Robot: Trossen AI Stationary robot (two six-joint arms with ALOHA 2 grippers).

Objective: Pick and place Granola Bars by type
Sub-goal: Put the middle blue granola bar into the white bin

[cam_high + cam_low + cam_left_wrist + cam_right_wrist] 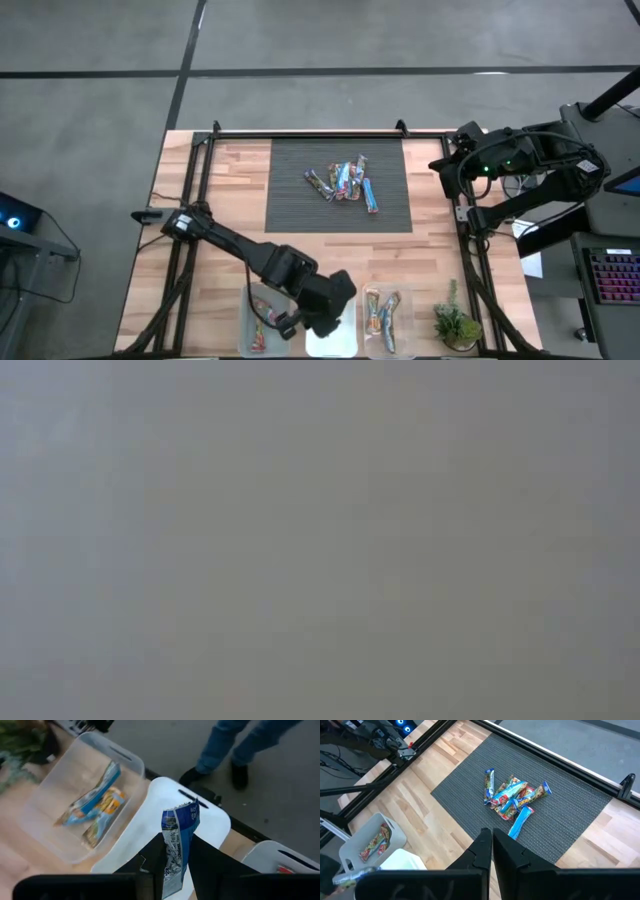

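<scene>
My left gripper hangs over the middle white bin at the table's near edge, shut on a blue and silver granola bar. Several more bars lie heaped on the dark mat. The near left bin holds red bars. The near right bin holds blue and orange bars. My right gripper waits, shut and empty, above the table's right edge. The low view is plain grey. My left gripper pinches the blue bar between its two fingers, around the bar's middle. The fingers point down from above and lie along the bar. The bar is lifted clear over the middle bin, and its crimped end sticks out past the fingertips.
A small potted plant stands right of the bins at the near edge. Black rails frame the table's left, far and right sides. A person's legs in jeans stand on the floor beyond the near edge.
</scene>
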